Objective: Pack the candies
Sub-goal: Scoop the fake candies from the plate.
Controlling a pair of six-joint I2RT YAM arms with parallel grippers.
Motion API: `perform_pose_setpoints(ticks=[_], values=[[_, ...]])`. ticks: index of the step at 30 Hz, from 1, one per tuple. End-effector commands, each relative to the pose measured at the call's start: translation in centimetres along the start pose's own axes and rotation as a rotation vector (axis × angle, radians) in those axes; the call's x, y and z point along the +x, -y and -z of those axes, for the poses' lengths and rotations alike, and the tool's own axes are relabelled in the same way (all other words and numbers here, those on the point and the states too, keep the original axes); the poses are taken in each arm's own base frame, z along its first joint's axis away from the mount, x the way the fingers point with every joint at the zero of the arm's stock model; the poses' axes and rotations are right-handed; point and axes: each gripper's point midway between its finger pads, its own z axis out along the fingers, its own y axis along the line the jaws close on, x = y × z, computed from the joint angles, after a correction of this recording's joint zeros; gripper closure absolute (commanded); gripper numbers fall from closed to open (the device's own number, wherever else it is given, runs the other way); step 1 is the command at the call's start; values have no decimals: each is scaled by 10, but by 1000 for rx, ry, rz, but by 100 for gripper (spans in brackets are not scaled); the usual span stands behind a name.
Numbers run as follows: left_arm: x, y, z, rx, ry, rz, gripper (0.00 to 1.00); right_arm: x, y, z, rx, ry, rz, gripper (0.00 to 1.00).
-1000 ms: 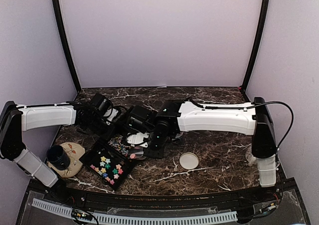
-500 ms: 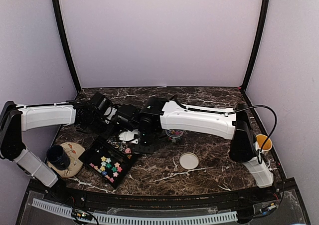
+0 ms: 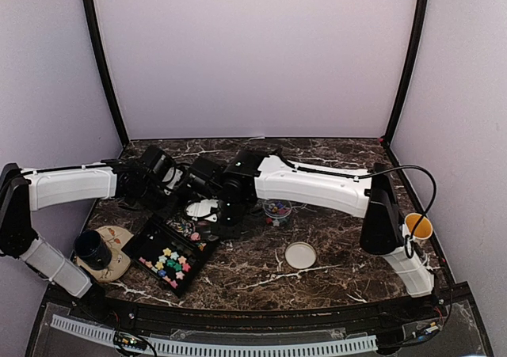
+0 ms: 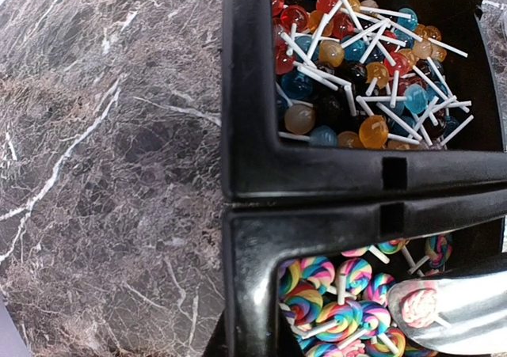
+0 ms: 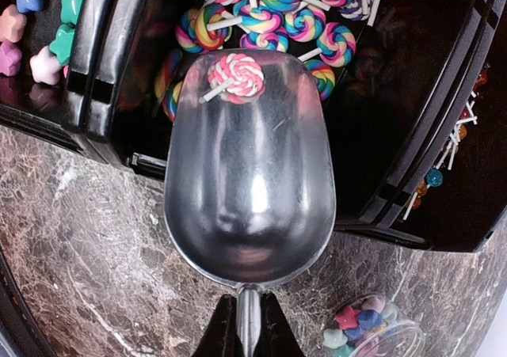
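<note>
Pink lollipop point(image 5: 236, 76) lies in scoop point(image 5: 249, 191), stick pointing left; right fingers point(image 5: 215, 335) clamp the handle point(image 5: 247, 313).

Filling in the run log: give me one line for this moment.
right gripper: shut on scoop handle | scoop: one pink swirl lollipop, tip over swirl-lollipop bin | left gripper: jaws unseen

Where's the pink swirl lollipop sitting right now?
In the right wrist view, the pink lollipop lies at the metal scoop's tip, over the tray's swirl lollipops.
</note>
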Motion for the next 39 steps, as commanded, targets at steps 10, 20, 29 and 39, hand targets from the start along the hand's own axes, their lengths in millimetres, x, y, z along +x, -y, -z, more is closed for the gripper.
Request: perform_pose_setpoints(ticks=[10,20,29,39], values=[[-59,46,42,252,268,35,100,-37,42,-51,176,231,-327,100],[-60,56,46,310,271,30,100,-33,36,-69,175,266,-349,100],[-53,64,42,360,225,40,100,-30,30,-61,330,418,-279,100],[-46,53,36,346,178,104,100,-16,45,-55,420,397,-192,100]])
